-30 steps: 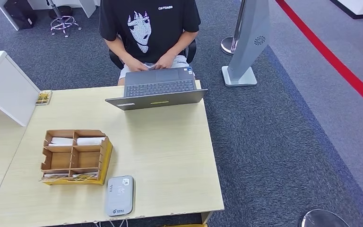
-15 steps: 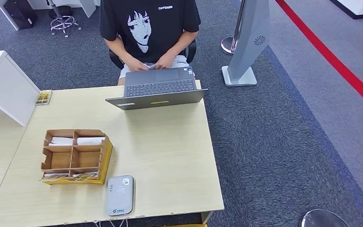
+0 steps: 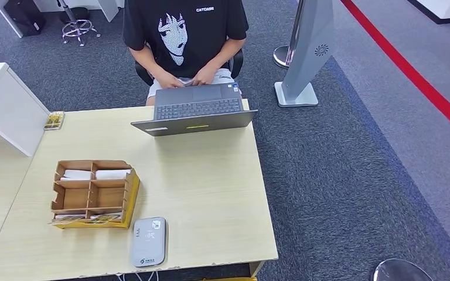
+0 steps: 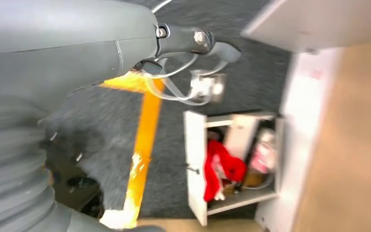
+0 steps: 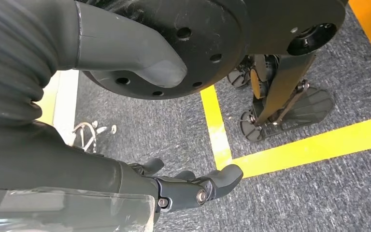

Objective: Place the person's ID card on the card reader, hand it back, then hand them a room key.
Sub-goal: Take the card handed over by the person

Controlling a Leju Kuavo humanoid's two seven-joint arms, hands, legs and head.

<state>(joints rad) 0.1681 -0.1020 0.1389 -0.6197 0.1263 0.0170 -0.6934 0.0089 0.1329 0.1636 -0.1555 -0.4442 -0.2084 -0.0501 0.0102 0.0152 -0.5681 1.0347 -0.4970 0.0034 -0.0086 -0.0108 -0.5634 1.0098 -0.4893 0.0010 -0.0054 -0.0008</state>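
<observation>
Grey rectangular card reader (image 3: 148, 242) at near edge of pale wooden bench (image 3: 211, 193); both robot hands, left (image 4: 193, 41) and right (image 5: 193, 186), empty, fingers apart

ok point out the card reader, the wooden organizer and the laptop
card reader (image 3: 148, 242), head view, middle of its grey top face
wooden organizer (image 3: 92, 184), head view, central divider between compartments
laptop (image 3: 197, 109), head view, on its keyboard
</observation>
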